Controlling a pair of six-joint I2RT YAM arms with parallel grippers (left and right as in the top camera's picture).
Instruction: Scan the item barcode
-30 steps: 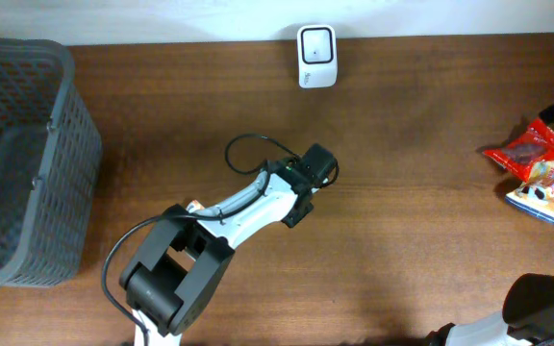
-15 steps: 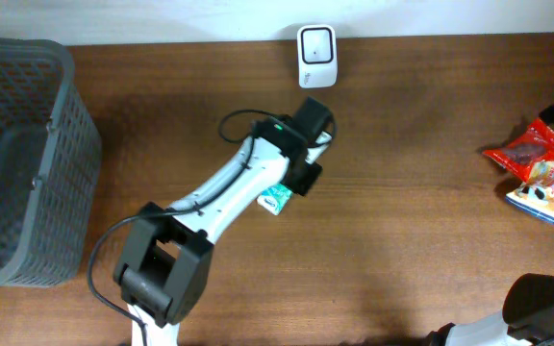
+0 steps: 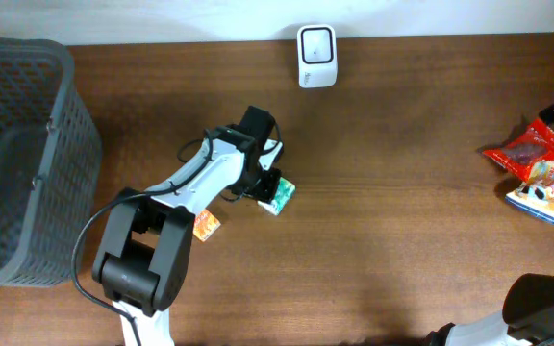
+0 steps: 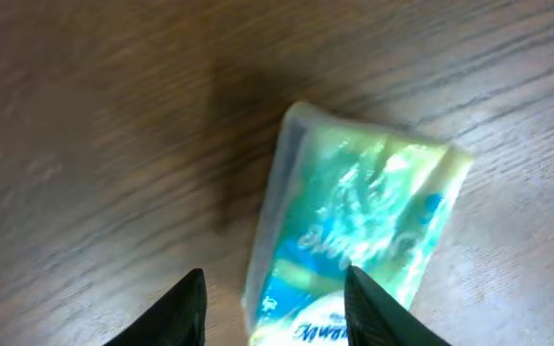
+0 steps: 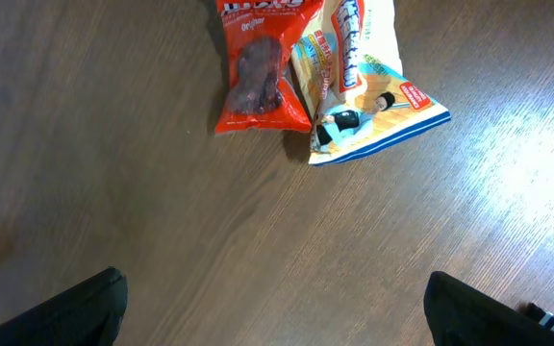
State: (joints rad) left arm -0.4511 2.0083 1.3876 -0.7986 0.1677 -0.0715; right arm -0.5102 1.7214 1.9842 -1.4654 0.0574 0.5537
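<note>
Some way out from the scanner (image 3: 315,56), toward the left arm's base, a small green-and-white packet (image 3: 278,193) lies flat on the table (image 3: 402,240). The left pincer (image 4: 272,308) stands half open over its near end, clamping nothing. The packet looks light, soft, crinkly and probably slippery; I'd pinch it across its narrow width. The right pincer (image 5: 282,317) gapes wide, empty.

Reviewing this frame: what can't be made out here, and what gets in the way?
- Green packet: any barcode. The left wrist view is blurred, and overhead it is too small.
- Left claw: only the fingertips show in the wrist view. Overhead, the arm's own housing covers it.
- Small orange item: too small overhead to identify.
- Basket: cut off by the left edge overhead.
- Red packet: top cut off by the right wrist frame.
</note>
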